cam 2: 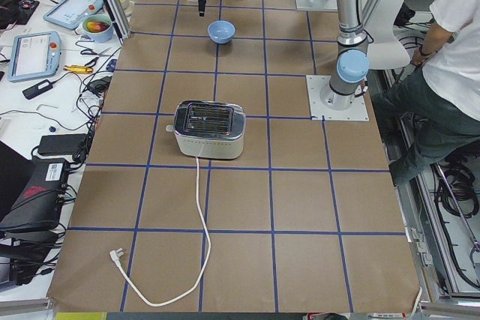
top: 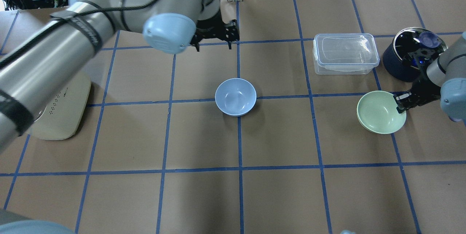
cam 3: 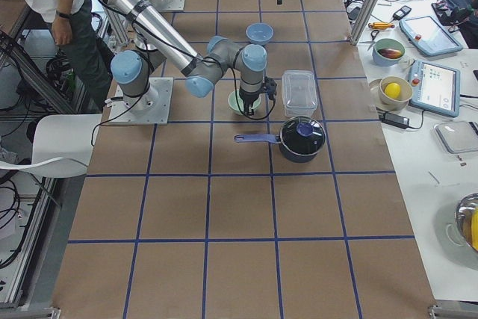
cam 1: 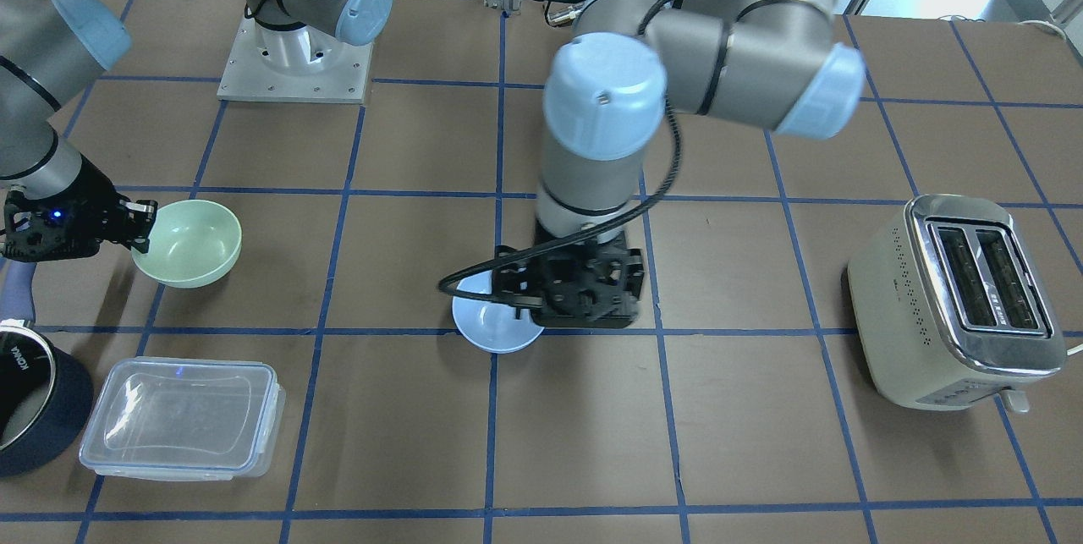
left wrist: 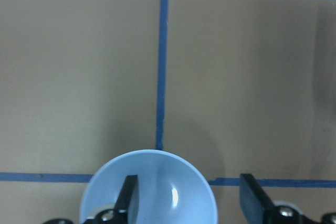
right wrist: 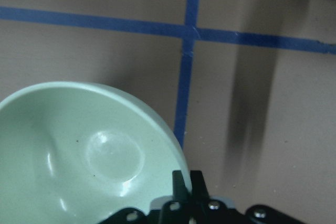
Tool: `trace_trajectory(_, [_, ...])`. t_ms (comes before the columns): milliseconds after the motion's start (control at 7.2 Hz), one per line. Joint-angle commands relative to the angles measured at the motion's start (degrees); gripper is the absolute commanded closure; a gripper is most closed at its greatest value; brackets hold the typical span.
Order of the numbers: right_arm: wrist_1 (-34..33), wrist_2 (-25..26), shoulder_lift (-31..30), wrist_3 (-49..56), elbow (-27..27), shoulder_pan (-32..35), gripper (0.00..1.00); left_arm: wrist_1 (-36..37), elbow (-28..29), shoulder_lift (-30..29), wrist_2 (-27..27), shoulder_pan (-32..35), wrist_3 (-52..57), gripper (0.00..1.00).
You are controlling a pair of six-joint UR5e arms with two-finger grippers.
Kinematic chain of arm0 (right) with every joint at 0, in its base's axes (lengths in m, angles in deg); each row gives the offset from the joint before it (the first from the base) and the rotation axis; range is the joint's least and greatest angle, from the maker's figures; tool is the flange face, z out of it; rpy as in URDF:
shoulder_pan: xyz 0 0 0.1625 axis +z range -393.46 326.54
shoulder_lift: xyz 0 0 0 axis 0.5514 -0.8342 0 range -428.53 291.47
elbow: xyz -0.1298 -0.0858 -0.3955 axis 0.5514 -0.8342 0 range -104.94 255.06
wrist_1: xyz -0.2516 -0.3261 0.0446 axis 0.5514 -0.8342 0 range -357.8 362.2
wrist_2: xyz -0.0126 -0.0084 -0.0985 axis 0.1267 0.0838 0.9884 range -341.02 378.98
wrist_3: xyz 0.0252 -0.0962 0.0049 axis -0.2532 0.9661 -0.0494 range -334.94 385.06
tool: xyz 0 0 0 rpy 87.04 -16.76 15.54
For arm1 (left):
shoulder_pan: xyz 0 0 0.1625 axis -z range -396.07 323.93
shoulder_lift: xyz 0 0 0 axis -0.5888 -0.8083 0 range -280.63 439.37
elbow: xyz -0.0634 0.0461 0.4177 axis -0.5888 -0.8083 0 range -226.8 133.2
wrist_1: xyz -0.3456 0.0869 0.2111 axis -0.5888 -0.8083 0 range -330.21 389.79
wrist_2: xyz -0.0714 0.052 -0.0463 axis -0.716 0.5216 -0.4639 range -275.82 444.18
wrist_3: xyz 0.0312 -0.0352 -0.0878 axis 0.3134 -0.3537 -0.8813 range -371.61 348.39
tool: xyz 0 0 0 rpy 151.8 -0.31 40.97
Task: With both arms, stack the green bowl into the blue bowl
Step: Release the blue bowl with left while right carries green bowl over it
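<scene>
Got green bowl [top: 378, 112] clenched by its rim in right pincer [top: 400, 103], right side of desk [top: 276, 190] — needs carrying well left to blue bowl [top: 235, 96] mid-desk, near released left pincer [left wrist: 190, 198].

From across the desk the left gripper [cam 1: 584, 286] hides much of the blue bowl [cam 1: 489, 329], and the saucepan [cam 1: 42, 413] runs off the edge.
</scene>
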Motion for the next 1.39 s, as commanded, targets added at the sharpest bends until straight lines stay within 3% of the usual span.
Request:
trace_trajectory(0, [8.63, -5.05, -0.58, -13.05, -5.47, 9.13, 1.00, -14.17, 2.05, 8.05, 0.25, -12.21, 17.17, 0.00])
trace_trajectory(278, [9.55, -10.42, 0.03, -36.19, -8.91, 21.67, 1.00, -17.65, -0.57, 14.29, 0.43, -13.14, 18.59, 0.00])
trace_trajectory(556, [9.28, -10.53, 4.14, -54.78, -14.52, 32.68, 1.00, -9.87, -7.75, 17.91, 0.25, -13.48, 18.66, 0.00])
trace_trajectory(694, [7.62, -10.44, 7.30, -60.87, -16.55, 37.69, 1.00, -4.35, -8.57, 18.53, -0.01, -13.14, 18.66, 0.00])
trace_trajectory(972, [2.54, -10.53, 12.06, -66.53, -18.06, 41.43, 1.00, -4.03, -9.63, 18.80, -0.19, -13.05, 18.40, 0.00])
trace_trajectory(1250, [1.72, -9.75, 13.65, -64.55, -17.54, 41.43, 1.00, -2.28, -9.81, 18.89, 0.25, -13.05, 18.13, 0.00])
